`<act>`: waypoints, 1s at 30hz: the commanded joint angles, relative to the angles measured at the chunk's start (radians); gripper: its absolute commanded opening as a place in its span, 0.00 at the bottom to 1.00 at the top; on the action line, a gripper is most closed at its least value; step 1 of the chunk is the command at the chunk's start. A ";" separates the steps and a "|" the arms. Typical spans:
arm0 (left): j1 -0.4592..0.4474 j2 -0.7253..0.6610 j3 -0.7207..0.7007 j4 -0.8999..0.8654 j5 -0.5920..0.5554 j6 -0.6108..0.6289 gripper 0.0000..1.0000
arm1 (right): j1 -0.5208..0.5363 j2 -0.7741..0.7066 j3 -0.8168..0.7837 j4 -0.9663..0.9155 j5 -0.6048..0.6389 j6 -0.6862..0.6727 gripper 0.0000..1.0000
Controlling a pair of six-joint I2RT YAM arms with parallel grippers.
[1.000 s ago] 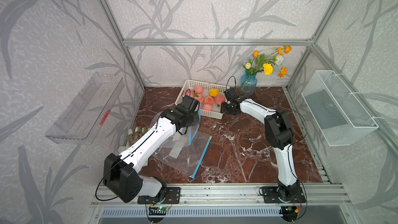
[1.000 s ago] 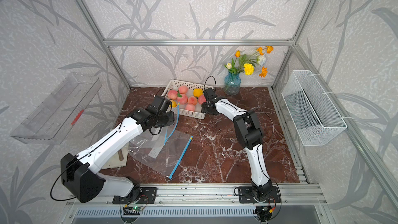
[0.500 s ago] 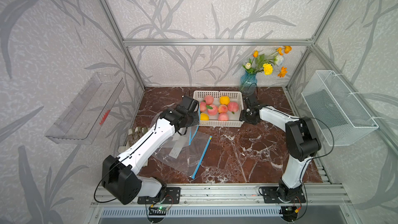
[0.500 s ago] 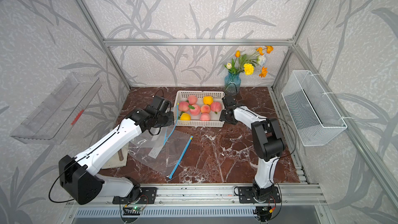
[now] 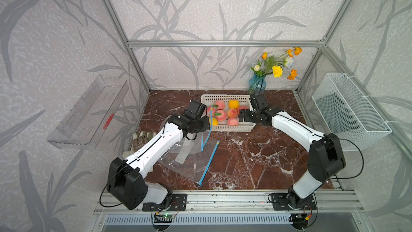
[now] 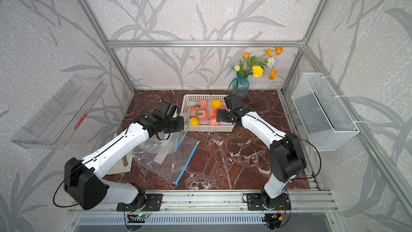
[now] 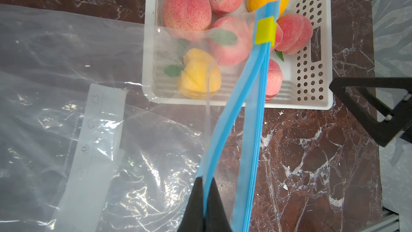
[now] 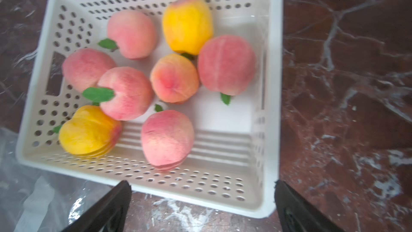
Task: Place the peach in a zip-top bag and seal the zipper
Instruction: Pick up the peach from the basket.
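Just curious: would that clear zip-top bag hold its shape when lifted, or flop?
Probably floppy: pinched at its blue zipper strip by the left end effector, the zip-top bag sags in wrinkles. Likely light: one pinch raises an edge. Its glossy film may be slippery.

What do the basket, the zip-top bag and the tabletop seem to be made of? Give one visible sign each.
Basket: probably moulded white plastic, matte; rows of round holes.
Zip-top bag: thin clear plastic film, glossy; creases, glints, peaches showing through.
Tabletop: dark red marble look, white veins, slight sheen; stone or print, cannot tell.
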 commanded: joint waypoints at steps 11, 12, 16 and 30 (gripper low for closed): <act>0.006 0.021 -0.030 0.029 0.049 -0.021 0.00 | 0.054 0.327 0.259 -0.134 -0.025 -0.028 0.99; 0.006 0.022 -0.030 0.029 0.052 -0.022 0.00 | 0.054 0.346 0.274 -0.142 -0.029 -0.028 1.00; 0.006 0.023 -0.033 0.027 0.042 -0.018 0.00 | 0.050 0.437 0.360 -0.210 -0.031 -0.035 0.93; 0.005 0.000 -0.053 0.032 0.031 -0.022 0.00 | 0.031 0.384 0.325 -0.130 -0.088 -0.006 0.61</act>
